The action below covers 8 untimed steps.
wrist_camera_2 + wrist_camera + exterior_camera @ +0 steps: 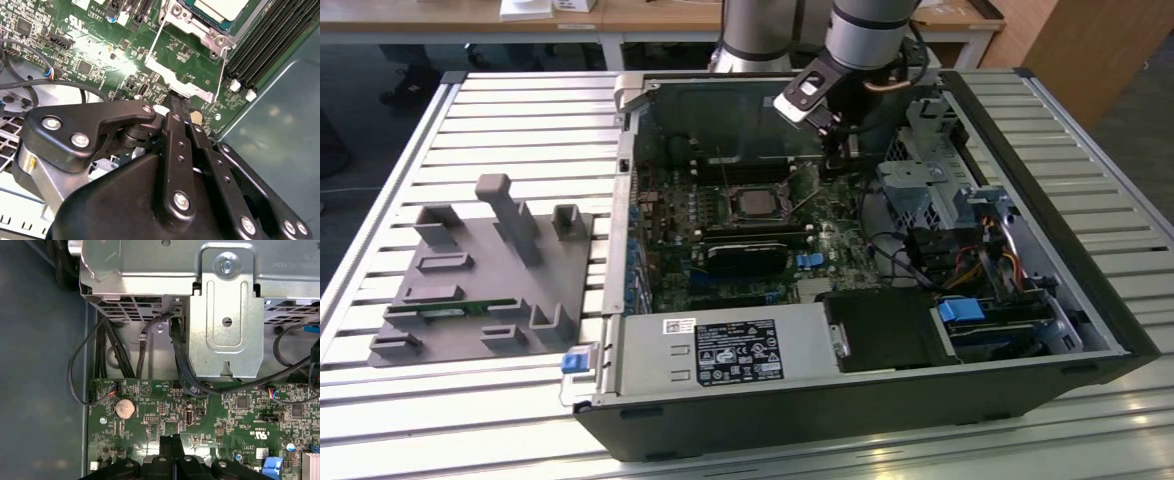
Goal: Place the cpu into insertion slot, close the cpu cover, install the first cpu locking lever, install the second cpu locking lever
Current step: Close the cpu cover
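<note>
gripper (177, 102) closed — over motherboard (90, 45), cpu (220, 7) seated

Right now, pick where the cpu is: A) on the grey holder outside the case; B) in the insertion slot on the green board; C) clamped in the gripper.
B: in the exterior view the cpu lies flat in the insertion slot, with the gripper apart from it, toward the exterior view's right.
</note>
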### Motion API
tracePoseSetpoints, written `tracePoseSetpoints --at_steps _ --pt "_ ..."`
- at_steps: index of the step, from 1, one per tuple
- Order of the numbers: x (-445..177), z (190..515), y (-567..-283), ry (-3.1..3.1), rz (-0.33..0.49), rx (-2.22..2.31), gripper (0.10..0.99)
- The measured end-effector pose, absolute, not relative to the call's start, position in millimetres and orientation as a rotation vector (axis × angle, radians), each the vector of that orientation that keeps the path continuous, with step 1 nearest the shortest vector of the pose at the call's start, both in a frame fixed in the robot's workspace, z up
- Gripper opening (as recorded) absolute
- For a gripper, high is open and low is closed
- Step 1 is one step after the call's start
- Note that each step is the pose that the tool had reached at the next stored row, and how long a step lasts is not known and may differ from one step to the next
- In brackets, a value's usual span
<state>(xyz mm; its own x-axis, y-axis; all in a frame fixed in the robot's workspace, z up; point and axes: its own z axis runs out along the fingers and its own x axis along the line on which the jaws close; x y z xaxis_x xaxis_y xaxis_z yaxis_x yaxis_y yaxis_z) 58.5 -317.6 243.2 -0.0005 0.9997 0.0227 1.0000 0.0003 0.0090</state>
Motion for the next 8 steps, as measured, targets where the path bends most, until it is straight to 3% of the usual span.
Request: tracePoseSetpoints --at_steps 8 --pt "55.5 243.2 -317.6 -2.215 -0.035 -2.214 0.118"
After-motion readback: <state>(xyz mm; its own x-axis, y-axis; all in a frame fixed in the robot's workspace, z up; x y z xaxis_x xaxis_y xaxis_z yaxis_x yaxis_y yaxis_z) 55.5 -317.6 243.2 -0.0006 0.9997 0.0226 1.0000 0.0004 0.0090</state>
